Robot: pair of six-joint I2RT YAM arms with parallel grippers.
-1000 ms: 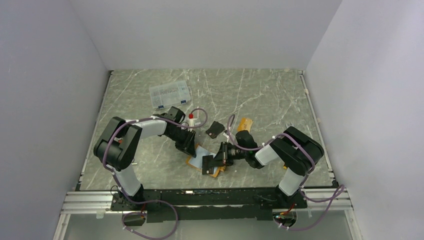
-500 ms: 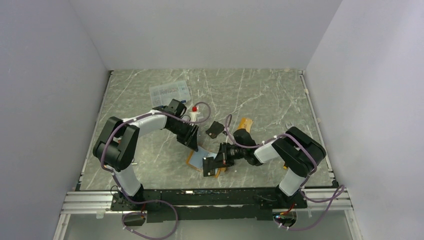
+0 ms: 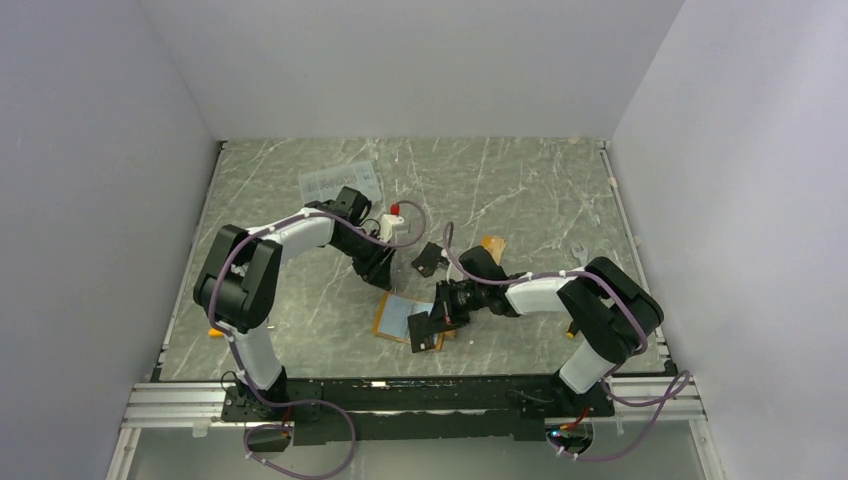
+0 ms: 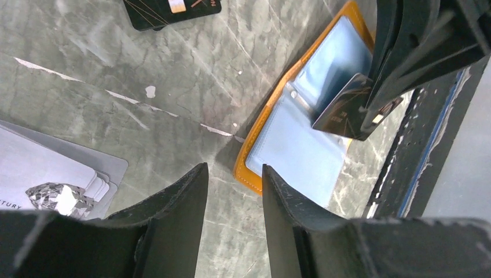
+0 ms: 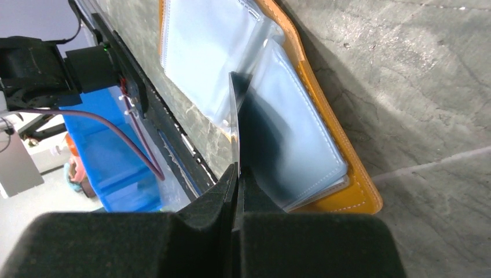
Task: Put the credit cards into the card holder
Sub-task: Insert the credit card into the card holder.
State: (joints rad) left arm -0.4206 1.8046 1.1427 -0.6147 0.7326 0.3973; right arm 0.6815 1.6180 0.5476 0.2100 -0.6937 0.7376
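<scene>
The card holder (image 3: 396, 316) lies open on the table, orange outside and pale blue inside; it also shows in the left wrist view (image 4: 295, 147) and the right wrist view (image 5: 347, 168). My right gripper (image 3: 426, 328) (image 5: 237, 169) is shut on a dark credit card (image 4: 343, 108), seen edge-on (image 5: 233, 110), its lower edge at the holder's clear pockets. My left gripper (image 3: 377, 270) (image 4: 234, 172) is open and empty, just beyond the holder's far corner. A black card (image 3: 430, 258) (image 4: 172, 8) lies behind the holder. Silver-grey cards (image 4: 52, 176) lie beside the left fingers. Orange-tan cards (image 3: 490, 245) lie further right.
A clear plastic compartment box (image 3: 338, 184) stands at the back left, behind the left arm. The table's metal front rail (image 3: 420, 385) (image 4: 405, 174) runs close in front of the holder's near edge. Grey walls close the left, back and right sides.
My left gripper has drawn back from the card holder towards the far side. My right gripper has stayed over the holder with the card, its arm shifting slightly right.
</scene>
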